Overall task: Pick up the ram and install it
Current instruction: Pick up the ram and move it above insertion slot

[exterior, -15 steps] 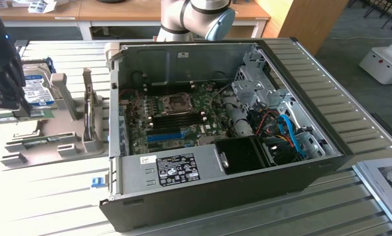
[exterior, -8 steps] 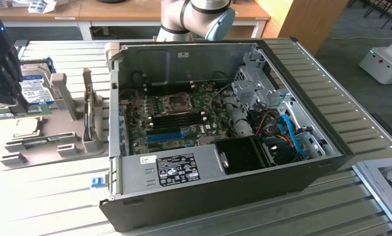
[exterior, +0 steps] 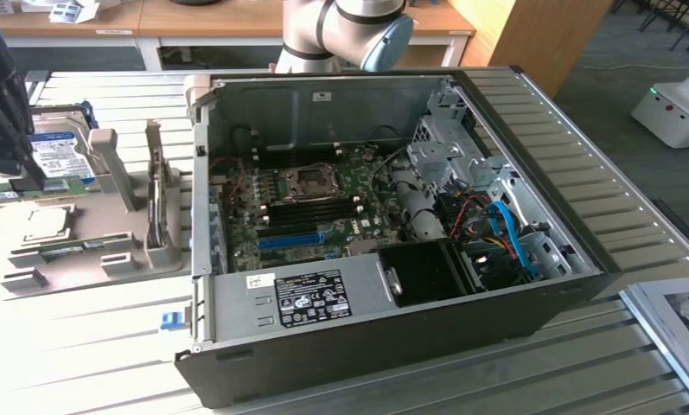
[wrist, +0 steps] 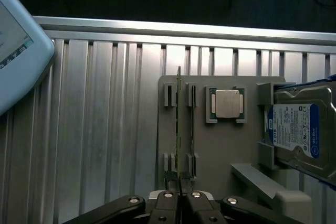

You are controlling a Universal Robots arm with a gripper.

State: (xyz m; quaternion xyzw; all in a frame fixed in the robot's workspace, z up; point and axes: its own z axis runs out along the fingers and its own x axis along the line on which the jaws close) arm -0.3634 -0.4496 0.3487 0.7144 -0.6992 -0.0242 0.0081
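Pick-up step, judged near complete: tool [wrist: 181,199] pinched together on the near end of the ram [wrist: 178,124], stick edge-on over the grey holder tray [wrist: 220,150], just beside the processor chip [wrist: 227,103]. Installation judged to call for edge-on alignment with a black memory slot [exterior: 307,210], mid-frame inside the open computer case [exterior: 575,259]. Hard to tell: clearance from the holder slots. Unseen edge-on: chips. Tool body cut off by the frame.

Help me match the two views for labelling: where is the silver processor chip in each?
Exterior view: the processor chip lies at the exterior view's left, close to the hard drive.
Wrist view: the processor chip sits on the grey holder, beside the hard drive.
Shared landmark: the hard drive.
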